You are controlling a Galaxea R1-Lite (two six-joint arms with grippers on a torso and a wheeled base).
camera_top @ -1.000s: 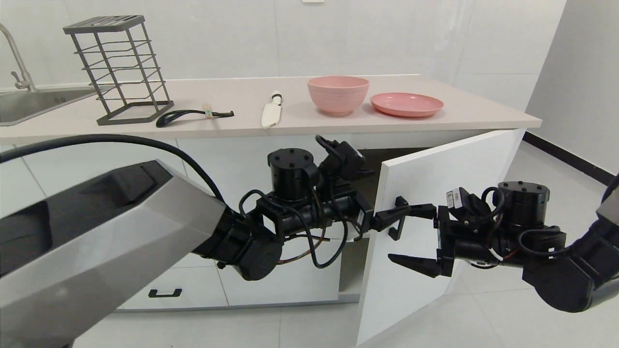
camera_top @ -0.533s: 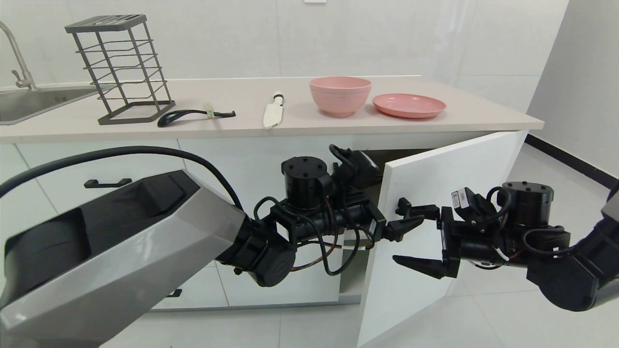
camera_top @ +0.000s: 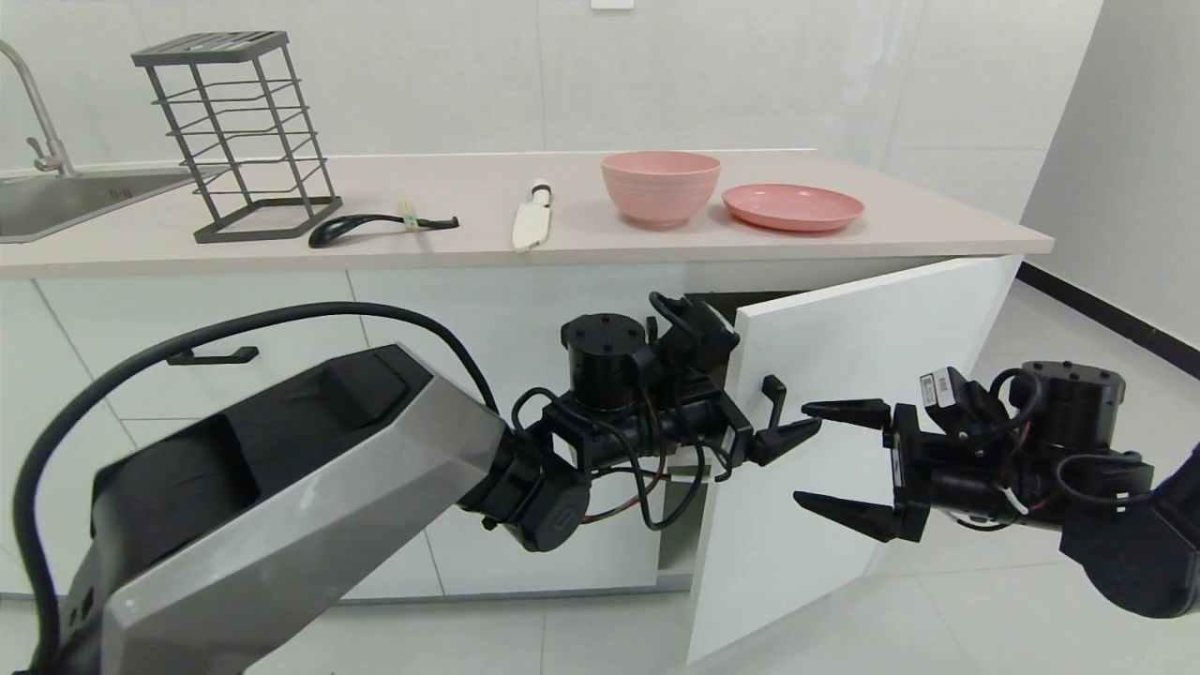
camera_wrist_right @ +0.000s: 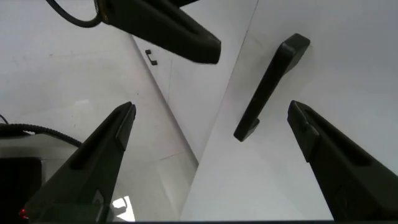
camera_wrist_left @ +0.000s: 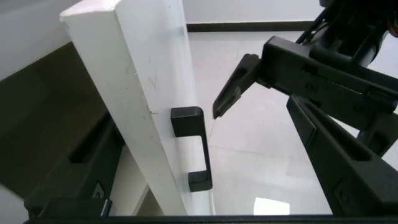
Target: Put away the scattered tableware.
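My left hand (camera_top: pixel 780 439) is spread apart, straddling the edge of the open cabinet door (camera_top: pixel 881 356) at its handle (camera_top: pixel 774 398). My right hand (camera_top: pixel 817 457), fingers wide apart, hangs just before the door's front. On the table (camera_top: pixel 450 187), well above both hands, lie spoon (camera_top: pixel 361 225), knife (camera_top: pixel 532 217), bowl (camera_top: pixel 661 186) and plate (camera_top: pixel 792 206).

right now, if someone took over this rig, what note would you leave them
Left gripper: fingers open, straddling the free edge of the cabinet door, beside its handle.
Right gripper: fingers open, in front of the door's face, holding nothing.
Things: pink bowl, pink plate, knife and black spoon all lie on the countertop; the wire rack stands near the sink.
Done: cabinet door partly open.
Left: every piece of tableware is yet to be put away.
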